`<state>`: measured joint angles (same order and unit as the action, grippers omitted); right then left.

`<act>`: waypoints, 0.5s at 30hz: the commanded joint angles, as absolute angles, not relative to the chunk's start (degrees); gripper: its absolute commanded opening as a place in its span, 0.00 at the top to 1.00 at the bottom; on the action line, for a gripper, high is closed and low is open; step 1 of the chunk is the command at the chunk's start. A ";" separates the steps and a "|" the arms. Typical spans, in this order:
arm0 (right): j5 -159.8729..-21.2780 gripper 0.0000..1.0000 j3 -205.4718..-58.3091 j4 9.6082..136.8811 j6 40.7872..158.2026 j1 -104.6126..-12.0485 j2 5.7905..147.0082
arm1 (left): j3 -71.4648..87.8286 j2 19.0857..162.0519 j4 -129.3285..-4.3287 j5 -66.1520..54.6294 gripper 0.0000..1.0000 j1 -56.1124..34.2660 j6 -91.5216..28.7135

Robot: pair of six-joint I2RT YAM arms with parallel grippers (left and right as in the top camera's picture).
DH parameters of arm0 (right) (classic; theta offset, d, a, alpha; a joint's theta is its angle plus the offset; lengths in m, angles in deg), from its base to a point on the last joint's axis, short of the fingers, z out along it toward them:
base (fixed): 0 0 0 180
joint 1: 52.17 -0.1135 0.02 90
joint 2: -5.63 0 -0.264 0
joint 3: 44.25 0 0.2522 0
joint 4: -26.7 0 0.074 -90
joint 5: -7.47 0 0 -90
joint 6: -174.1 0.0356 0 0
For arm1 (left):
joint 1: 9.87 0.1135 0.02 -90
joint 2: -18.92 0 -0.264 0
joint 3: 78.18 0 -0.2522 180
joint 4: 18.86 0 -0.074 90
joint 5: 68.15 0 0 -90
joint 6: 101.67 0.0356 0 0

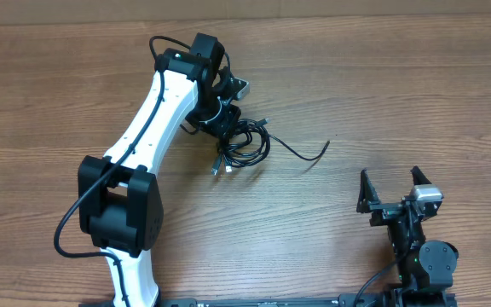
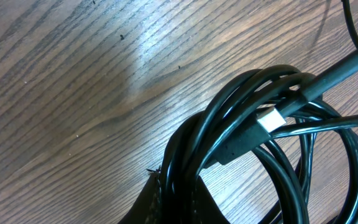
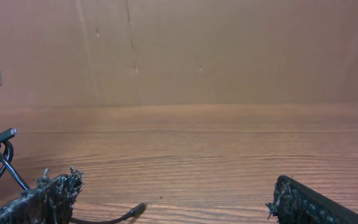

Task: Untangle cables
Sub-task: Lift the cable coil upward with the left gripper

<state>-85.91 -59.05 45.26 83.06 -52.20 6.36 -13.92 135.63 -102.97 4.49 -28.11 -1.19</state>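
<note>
left end effector (image 1: pixel 222 122) closed tight, right end effector (image 1: pixel 392 189) spread wide

Overhead: we look straight down on the whole table (image 1: pixel 416 102) from well above. Left wrist: we sit very close over the cables (image 2: pixel 253 137), with wood grain just behind. Right wrist: low over the surface, facing the far wall (image 3: pixel 229 50) (plain brown). The cables show at its left edge and are shared by all three views.

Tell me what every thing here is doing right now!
cables: tangled in a bundle held above the table, one strand trailing loose.
left gripper: shut on the cables.
right gripper: open, empty, apart from the cables.
</note>
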 commanded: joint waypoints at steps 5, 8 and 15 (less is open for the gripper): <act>-85.12 0.00 -58.46 45.13 83.54 -52.13 5.79 | -17.08 135.71 -104.13 4.25 0.96 -27.90 -1.62; -85.12 0.00 -58.46 45.13 83.54 -52.13 5.79 | -19.34 135.69 -104.46 4.23 0.96 -27.90 -1.82; -85.12 0.00 -58.46 45.13 83.54 -52.13 5.79 | -25.76 135.69 -106.55 4.23 0.96 -27.92 -3.13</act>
<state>-85.91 -59.05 45.23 83.06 -52.20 6.36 -21.46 135.63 -105.72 4.56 -28.11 -2.15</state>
